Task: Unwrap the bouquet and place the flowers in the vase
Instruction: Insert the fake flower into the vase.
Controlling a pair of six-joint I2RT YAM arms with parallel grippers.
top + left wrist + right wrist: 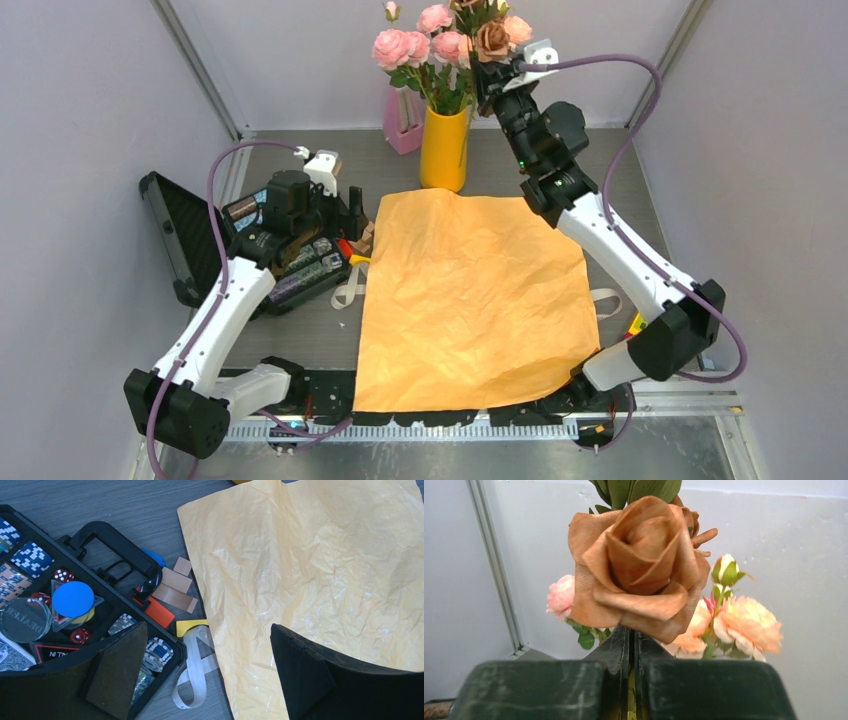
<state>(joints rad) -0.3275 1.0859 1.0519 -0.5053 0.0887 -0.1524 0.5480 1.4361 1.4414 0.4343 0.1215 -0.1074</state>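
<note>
One clear disc [24, 620], DEALER upside down, in case [107, 530] near left gripper [207, 628]

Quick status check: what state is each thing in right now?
Flowers, standing in the vase.
Vase, upright.
Orange paper, unwrapped, spread flat.
Ribbon, untied, lying loose.
Case, lid open.
Left gripper, jaws open, empty.
Right gripper, jaws shut on the brown rose stem.
</note>
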